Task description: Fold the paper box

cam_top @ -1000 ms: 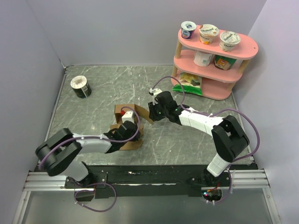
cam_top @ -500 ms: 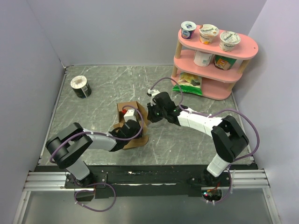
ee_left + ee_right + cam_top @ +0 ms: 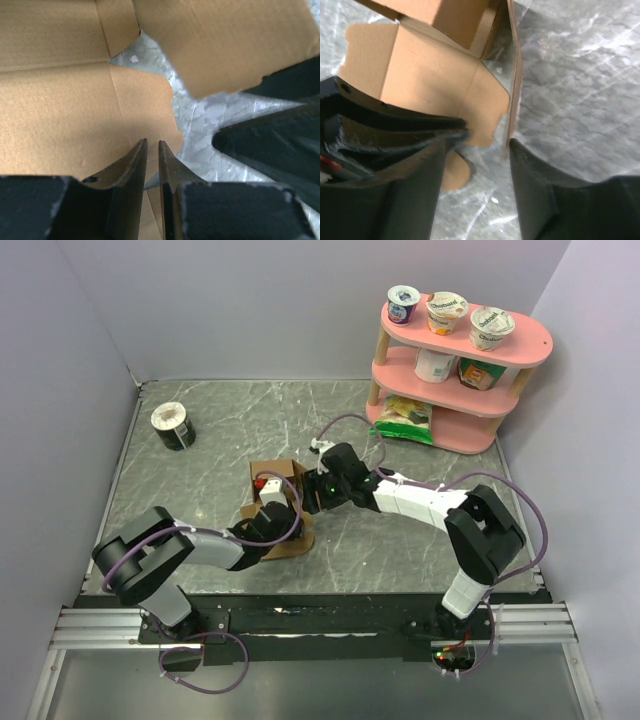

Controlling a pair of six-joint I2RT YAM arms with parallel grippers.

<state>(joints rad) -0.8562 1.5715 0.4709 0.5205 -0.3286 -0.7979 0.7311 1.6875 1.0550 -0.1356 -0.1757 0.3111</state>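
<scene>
1. You have the paper box (image 3: 278,502) near the middle of the table (image 3: 200,475). It is half raised with its flaps loose, and it sits between your two arms.
2. Your left gripper (image 3: 151,146) is at the box's near side, over a brown panel. Its fingers are drawn almost together, with only a thin slit between them. You cannot tell whether any cardboard is caught there.
3. Your right gripper (image 3: 487,142) is at the box's right side with its fingers spread apart. A thin upright flap edge stands between them, just beside one finger.
4. A round tub (image 3: 173,426) stands well apart at the far left. A pink shelf (image 3: 532,340) holding cups (image 3: 447,312) fills the far right corner.
</scene>
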